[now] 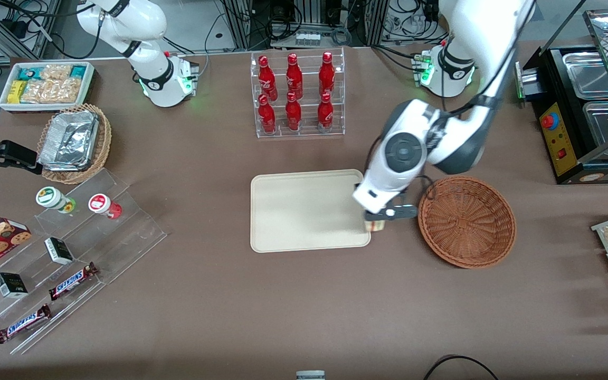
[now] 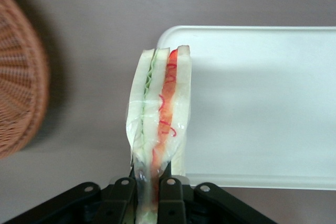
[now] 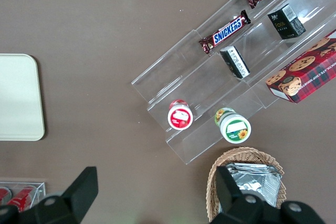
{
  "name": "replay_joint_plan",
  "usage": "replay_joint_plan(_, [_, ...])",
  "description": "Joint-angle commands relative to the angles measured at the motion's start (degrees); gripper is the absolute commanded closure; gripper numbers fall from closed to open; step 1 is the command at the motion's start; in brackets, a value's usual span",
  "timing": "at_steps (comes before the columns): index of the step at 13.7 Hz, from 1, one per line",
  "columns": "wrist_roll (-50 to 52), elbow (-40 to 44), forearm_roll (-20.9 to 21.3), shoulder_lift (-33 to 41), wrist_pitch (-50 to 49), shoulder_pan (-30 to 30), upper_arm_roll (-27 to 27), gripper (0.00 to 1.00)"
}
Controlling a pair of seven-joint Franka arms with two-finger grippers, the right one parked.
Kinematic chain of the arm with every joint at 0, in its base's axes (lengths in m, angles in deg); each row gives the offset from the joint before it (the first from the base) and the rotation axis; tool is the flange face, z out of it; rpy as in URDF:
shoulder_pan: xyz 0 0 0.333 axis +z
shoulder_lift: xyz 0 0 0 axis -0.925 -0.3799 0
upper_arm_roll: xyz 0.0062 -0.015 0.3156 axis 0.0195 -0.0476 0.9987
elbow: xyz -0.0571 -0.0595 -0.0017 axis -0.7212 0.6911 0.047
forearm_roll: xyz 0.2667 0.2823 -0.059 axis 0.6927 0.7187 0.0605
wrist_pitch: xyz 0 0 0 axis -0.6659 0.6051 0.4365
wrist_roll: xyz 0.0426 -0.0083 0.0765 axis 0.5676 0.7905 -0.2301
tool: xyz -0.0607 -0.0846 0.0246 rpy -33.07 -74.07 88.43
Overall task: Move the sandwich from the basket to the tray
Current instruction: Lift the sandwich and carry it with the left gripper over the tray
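Observation:
My left gripper (image 1: 377, 217) hangs between the reddish-brown woven basket (image 1: 466, 220) and the cream tray (image 1: 304, 210), over the tray's edge nearest the basket. It is shut on the sandwich (image 2: 160, 114), a wrapped wedge of pale bread with green and red filling; only a small part of the sandwich (image 1: 376, 226) shows under the hand in the front view. In the left wrist view the black fingers (image 2: 172, 199) pinch the wrapper's end, the tray (image 2: 262, 108) lies beneath, and the basket (image 2: 21, 108) is off to the side. Nothing lies in the basket or on the tray.
A clear rack of red bottles (image 1: 297, 95) stands farther from the front camera than the tray. A black food warmer (image 1: 583, 111) is at the working arm's end. Toward the parked arm's end are a tan basket with foil containers (image 1: 74, 140), a white snack bin (image 1: 46, 84) and acrylic shelves (image 1: 66, 253).

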Motion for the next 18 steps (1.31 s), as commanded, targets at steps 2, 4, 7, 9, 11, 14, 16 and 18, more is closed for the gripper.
replay_joint_plan(2, [4.92,9.00,0.39,-7.48,-2.35,-5.32,0.67,1.00])
replay_joint_plan(4, [6.86,12.16,0.30,-10.38,-2.26,-7.87,0.67,1.00])
replay_joint_plan(7, [8.18,16.04,0.30,-14.25,-1.48,-10.77,0.67,1.00])
replay_joint_plan(9, [10.98,19.63,0.57,-17.59,-1.47,-12.62,0.93,1.00])
replay_joint_plan(11, [13.18,21.58,2.40,-19.53,-1.47,-13.85,1.11,1.00])
replay_joint_plan(14, [14.78,22.64,3.91,-20.50,-1.47,-14.03,1.11,1.00])
replay_joint_plan(16, [15.82,22.64,4.43,-21.03,-1.47,-14.56,1.19,1.00])
replay_joint_plan(18, [16.71,22.82,5.14,-21.47,-1.30,-14.56,1.19,1.00])
